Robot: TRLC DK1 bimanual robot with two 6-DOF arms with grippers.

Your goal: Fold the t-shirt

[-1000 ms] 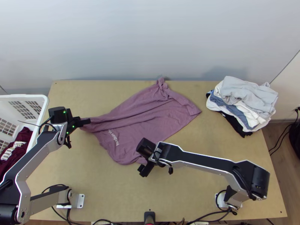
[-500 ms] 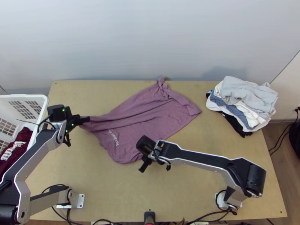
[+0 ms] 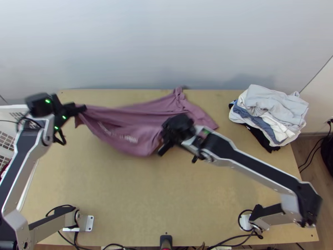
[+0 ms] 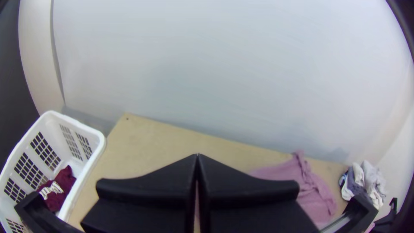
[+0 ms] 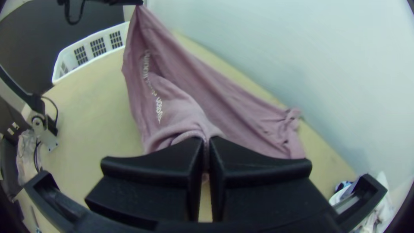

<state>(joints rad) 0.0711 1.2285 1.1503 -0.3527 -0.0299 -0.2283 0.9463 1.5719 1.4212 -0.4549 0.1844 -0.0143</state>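
Both grippers on cloth here, twelve o'clock being the far edge of the tabletop as seen from above! The mauve t-shirt is strung across the far half, its long axis running roughly nine to three, with a bunched corner up near the far edge. The left gripper has its fingers closed on the nine o'clock end, and from there the shirt runs off toward three. The right gripper is clamped on a fold along the near side, and here's the relation that matters: the left gripper sits toward ten o'clock from it, the bunched corner between twelve and one, and the right gripper is clearly the nearer of the two to that corner. The white lettering lies on the stretch between the two grips, which looks lifted, so this reads as a fold or a straightening in mid-air. Next it probably wants both grippers working together toward twelve, keeping that span taut, then laying it down. Watch the right side: if it outruns the left, the fold goes skew, and that bunched corner could get trapped underneath!
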